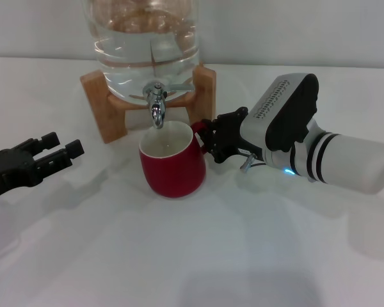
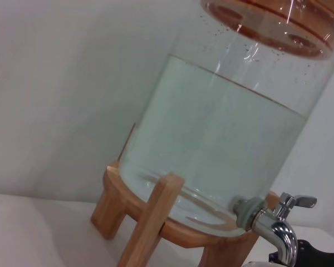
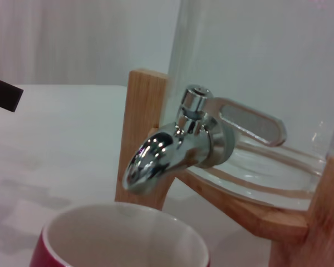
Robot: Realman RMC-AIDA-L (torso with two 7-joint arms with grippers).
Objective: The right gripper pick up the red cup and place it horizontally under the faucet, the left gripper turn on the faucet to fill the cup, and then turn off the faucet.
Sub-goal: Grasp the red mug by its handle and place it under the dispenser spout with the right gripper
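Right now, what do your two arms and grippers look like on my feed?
The right gripper is a black skeletal claw on a ribbed grey-white housing with a black cover, then a thick white arm with black bands and a small blue light. The left gripper is a matching black two-fingered claw.

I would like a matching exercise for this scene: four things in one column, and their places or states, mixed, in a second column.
1. red cup
2. faucet
3. left claw
4. right claw

a. at the cup's handle
b. apart from the jar, on the robot's left
c. upright below the spout
d. fixed on the glass water jar

Pairs: 1-c, 2-d, 3-b, 4-a
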